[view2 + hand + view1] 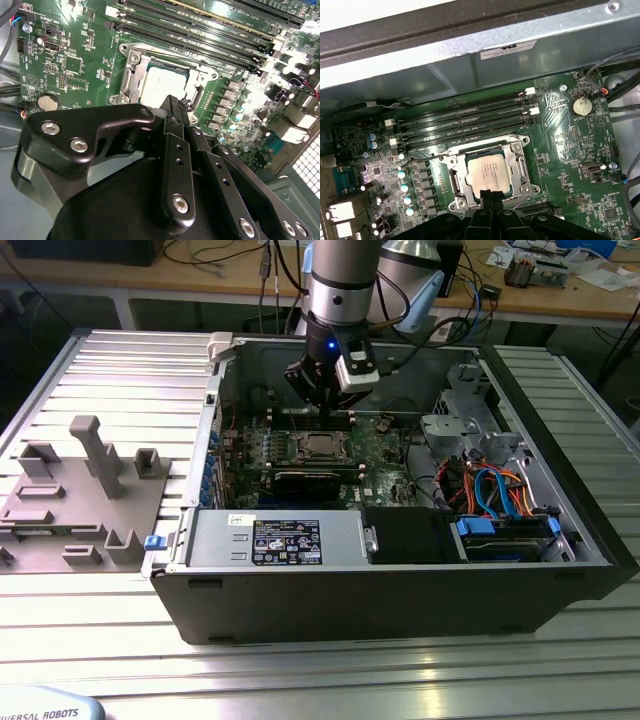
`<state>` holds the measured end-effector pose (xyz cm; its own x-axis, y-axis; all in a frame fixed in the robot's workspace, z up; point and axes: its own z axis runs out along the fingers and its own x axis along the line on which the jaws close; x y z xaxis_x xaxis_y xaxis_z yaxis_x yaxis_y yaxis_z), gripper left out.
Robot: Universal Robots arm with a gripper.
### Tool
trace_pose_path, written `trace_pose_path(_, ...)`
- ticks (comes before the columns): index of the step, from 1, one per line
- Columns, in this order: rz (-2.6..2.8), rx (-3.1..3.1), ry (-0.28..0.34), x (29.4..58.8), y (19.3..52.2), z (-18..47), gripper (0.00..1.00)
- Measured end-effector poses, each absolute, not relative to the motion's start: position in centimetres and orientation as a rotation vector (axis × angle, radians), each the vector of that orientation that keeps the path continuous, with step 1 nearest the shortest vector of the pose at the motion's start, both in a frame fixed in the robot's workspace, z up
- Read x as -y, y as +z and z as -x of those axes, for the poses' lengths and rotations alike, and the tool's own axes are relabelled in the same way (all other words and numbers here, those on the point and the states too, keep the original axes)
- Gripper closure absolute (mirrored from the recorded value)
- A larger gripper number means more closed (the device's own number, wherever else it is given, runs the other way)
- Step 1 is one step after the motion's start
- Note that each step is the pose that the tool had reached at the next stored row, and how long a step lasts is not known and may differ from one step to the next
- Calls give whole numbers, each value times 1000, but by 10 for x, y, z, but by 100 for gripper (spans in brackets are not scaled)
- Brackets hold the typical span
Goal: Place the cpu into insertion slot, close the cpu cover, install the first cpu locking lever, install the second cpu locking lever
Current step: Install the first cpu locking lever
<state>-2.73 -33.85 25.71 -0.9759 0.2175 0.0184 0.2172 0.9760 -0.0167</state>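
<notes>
The gripper (176,111) is seen in both wrist views with its fingers drawn together to a narrow tip. Nothing is seen held between them. In the exterior view it hangs inside the open case (400,605), just at twelve o'clock of the chip (320,446).

The chip (487,172) lies flat in the socket (454,161), and its grey top is framed by the cover (522,165), which appears folded down over it. The tip is poised at the socket's edge, very close to the chip. Whether it touches the metal cannot be told.

A thin wire lever (420,159) is seen running out from the socket corner. It is judged to be unlatched, though this is not certain.

Several risks are judged from this. If the tip is pushed down off the lever, the chip's top or the cover could be scraped. If the chip is seated slightly askew, the fine contacts beneath could be bent once the cover is clamped. A lever that slips from the narrow tip could spring back and miss its hook. A sideways push could carry the fingers into the small capacitors (405,187) beside the socket.

Farther out, the memory slots (465,122) lie near the socket, so a wide sweep is best avoided. The case rests on the ribbed surface (300,680).
</notes>
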Motion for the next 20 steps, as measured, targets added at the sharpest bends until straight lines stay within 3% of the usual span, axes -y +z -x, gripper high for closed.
trace_pose_path(20,308,3106,14,339,257,27,89)
